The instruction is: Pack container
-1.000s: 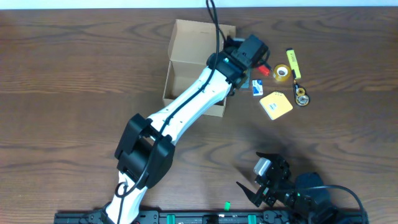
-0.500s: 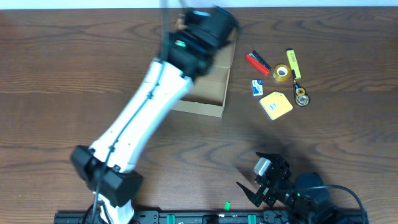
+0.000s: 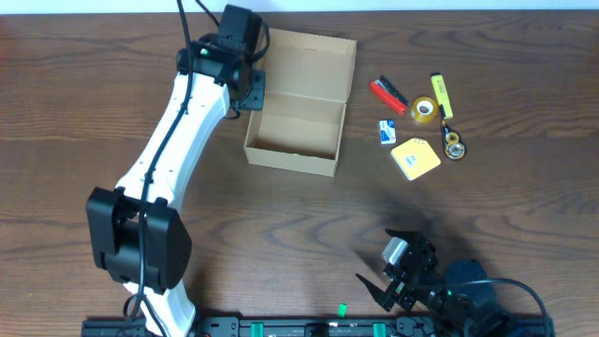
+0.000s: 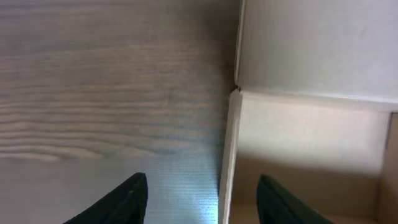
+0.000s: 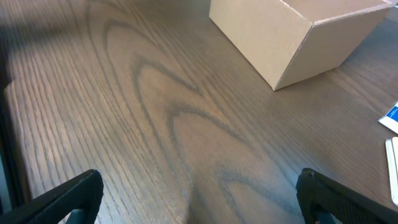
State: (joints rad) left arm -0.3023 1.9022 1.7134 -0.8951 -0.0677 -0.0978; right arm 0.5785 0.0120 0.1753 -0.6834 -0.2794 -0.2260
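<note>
- Overhead view: the container point(image 3: 298, 117), a plain tan cardboard box, sits in the upper middle of the frame on the wooden table point(image 3: 56, 140). Its flap lid point(image 3: 309, 51) is thrown back toward the top edge.
- No item shows on the box floor, so packing looks barely begun, if at all.
- The left gripper point(image 4: 202, 193) is at the box's upper-left corner. In its wrist view the dark fingers stand apart on either side of the box's left wall, with nothing pinched between them.
- The right gripper point(image 5: 200, 199) rests low at the bottom right of the overhead frame, well apart from everything. Its fingers are spread wide and hold nothing.
- Everything left to pack lies in a cluster right of the box:
  - a red pen-like item point(image 3: 387, 94);
  - a yellow highlighter point(image 3: 440, 94);
  - a yellow tape roll point(image 3: 423, 109);
  - a small blue-and-white packet point(image 3: 387, 132);
  - a yellow sticky-note pad point(image 3: 415, 158);
  - a small round black-and-yellow object point(image 3: 455, 145), too small to name.
- Judging by this, every item must go in and the lid must be shut.
- The pieces lie close together, some nearly touching, so picking one may nudge its neighbours. The box's right wall stands between them and the interior.
</note>
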